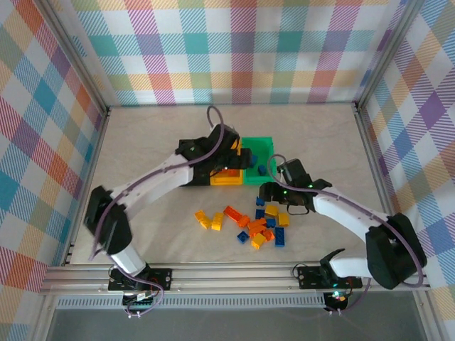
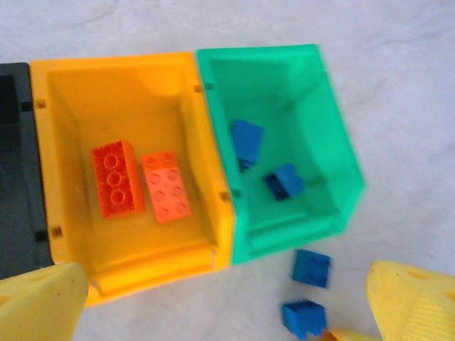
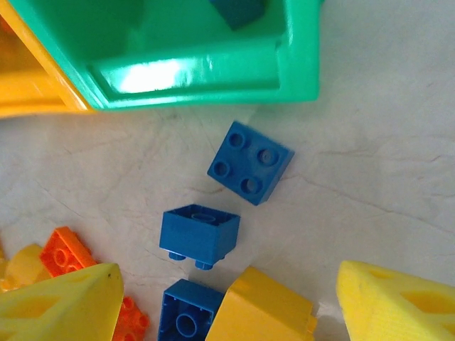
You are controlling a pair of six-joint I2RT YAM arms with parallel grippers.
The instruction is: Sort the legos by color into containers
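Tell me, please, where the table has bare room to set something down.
Bare table lies left of the left arm, behind the bins up to the back wall, and right of the green bin. In front of the bins it is crowded: loose legos lie close together there, the right gripper above them.

The black bin [image 2: 13, 170] is cut by the left wrist view's left edge, the left arm [image 1: 163, 177] covers much of the yellow-orange bin [image 1: 227, 178] from above, and the green bin [image 3: 298, 50] runs off the right wrist view's top edge.
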